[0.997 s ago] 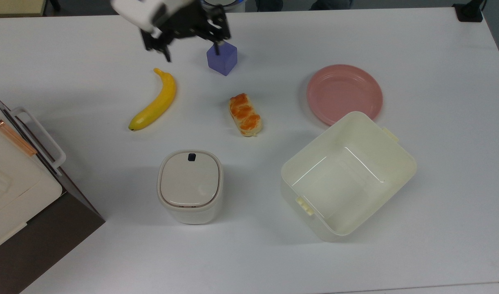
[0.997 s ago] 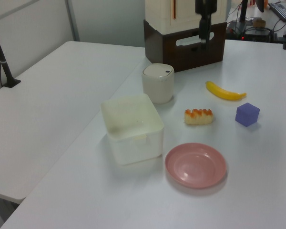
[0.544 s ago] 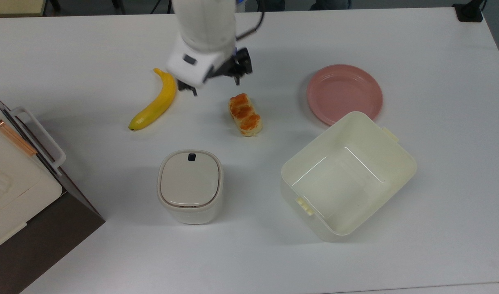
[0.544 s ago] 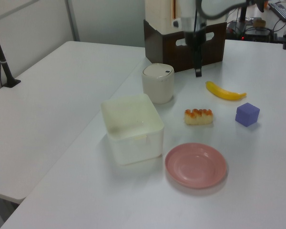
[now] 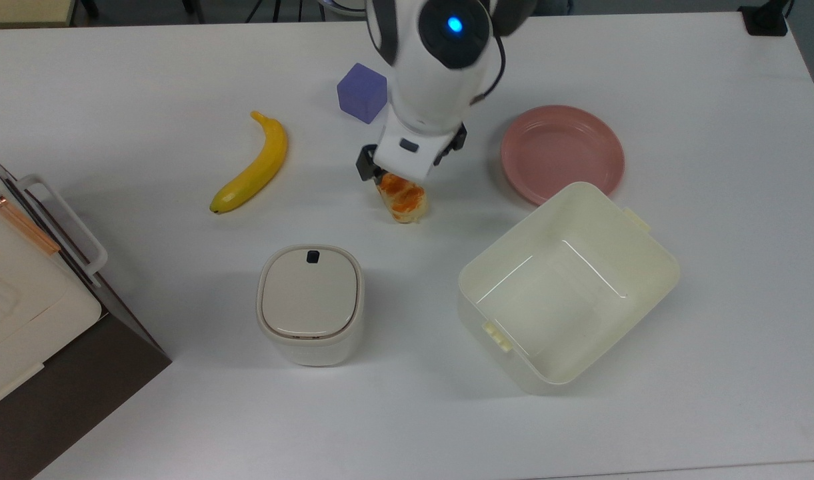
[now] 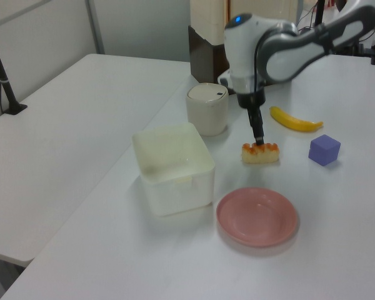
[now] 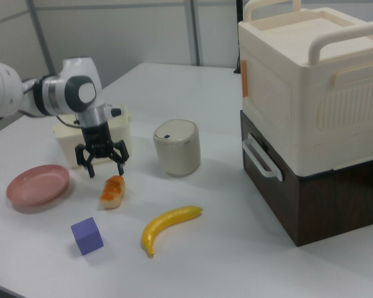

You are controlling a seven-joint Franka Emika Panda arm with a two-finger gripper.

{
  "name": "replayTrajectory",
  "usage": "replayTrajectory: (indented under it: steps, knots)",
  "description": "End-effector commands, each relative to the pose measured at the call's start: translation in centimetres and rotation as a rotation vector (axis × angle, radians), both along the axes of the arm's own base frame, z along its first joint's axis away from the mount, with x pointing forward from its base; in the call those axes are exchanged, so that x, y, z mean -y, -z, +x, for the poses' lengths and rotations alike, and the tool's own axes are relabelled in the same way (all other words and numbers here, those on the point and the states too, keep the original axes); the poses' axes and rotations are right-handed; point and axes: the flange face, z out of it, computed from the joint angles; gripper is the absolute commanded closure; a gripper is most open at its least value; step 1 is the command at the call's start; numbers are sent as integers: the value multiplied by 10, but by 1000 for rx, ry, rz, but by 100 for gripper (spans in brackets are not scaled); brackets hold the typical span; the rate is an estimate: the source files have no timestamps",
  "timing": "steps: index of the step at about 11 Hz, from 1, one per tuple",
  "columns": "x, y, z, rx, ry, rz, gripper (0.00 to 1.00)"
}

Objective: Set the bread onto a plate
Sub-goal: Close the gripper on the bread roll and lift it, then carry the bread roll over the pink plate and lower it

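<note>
While the gripper hung over the bread, fingers apart, the plate sat at its nine o'clock in the right view.

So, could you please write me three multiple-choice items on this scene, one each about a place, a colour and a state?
1. Where is the gripper?
A. just above the bread
B. over the plate
C. inside the tub

2. What colour is the cube?
A. green
B. purple
C. red

3. What state is the plate in?
A. holding the bread
B. upside down
C. empty

Answers:
1 A, its spread fingers hang over the far end of the bread in the right view.
2 B, the cube beside the arm is purple.
3 C, the pink plate has nothing on it; the bread lies on the table.
</note>
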Motion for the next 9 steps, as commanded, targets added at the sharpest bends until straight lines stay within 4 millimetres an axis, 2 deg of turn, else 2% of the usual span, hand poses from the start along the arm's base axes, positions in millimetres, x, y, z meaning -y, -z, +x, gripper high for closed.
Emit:
replayTrajectory:
  steps: [1,3,4,5,6,7,8,9]
  knots:
    - [7,30,2,9,9,-54,0]
    - [4,53,3,-18,-4,-65,1]
    - [5,59,3,-14,9,-88,8]
    - [4,61,5,0,19,-100,19]
    - [-10,59,3,12,23,-103,34]
    - [-19,50,0,18,18,-106,51]
    - [-19,23,-3,39,26,-100,55]
    - [-20,-1,-5,56,37,-94,55]
